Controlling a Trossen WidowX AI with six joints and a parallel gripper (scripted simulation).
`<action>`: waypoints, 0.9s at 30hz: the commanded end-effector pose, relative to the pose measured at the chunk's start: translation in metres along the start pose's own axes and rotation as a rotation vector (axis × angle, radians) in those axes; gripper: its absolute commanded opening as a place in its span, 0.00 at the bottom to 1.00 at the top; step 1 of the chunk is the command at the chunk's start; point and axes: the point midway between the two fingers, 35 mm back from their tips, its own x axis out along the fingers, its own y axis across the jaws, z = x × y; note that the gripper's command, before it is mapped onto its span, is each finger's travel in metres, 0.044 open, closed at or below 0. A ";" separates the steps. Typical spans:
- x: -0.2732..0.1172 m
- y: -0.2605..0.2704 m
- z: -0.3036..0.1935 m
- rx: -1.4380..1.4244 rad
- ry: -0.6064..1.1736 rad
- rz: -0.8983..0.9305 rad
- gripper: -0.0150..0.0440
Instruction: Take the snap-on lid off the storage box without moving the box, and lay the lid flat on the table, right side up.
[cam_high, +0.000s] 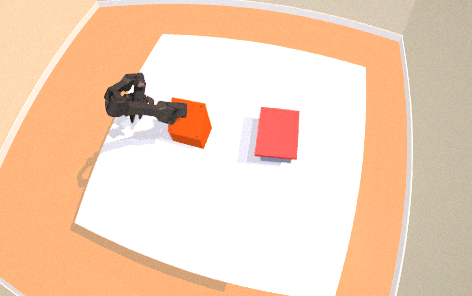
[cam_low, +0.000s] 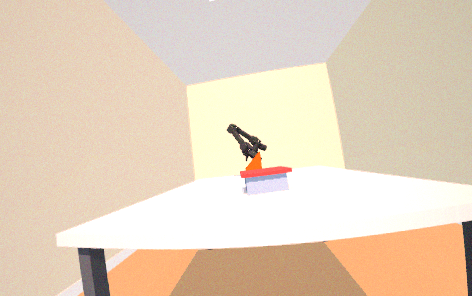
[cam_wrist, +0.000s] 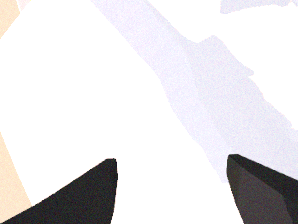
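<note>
A red lid (cam_high: 277, 132) (cam_low: 265, 172) sits atop the pale storage box (cam_high: 276, 160) (cam_low: 267, 184), right of center on a white table (cam_high: 225, 210) (cam_low: 250, 220) (cam_wrist: 75, 100), its edges reaching out past the walls below. In the top view, the box's shadow (cam_high: 246, 140) falls to its left.

Well apart on the left side, a dark robot arm (cam_high: 132, 109) (cam_low: 240, 140) bends above its orange base (cam_high: 197, 136) (cam_low: 255, 164), folded back toward the table's left edge. Its gripper (cam_high: 133, 118) (cam_low: 247, 158) (cam_wrist: 172, 165) appears to point down toward the tabletop, though the small, grainy view leaves the exact angle uncertain.

Seen from the wrist, two black fingers stand apart, partway open, with nothing between them but the view of white tabletop and a pale shadow (cam_wrist: 212, 90). In the exterior view, the box and its lid occupy the nearer ground, the orange base and arm rising on the far side, above dark table legs (cam_low: 95, 270) at left and right.
</note>
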 end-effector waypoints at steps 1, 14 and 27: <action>-0.057 0.038 -0.001 -0.012 0.001 0.001 0.65; -0.058 0.037 0.001 0.007 -0.004 -0.004 0.65; -0.139 -0.059 -0.026 0.334 -0.323 -0.333 0.65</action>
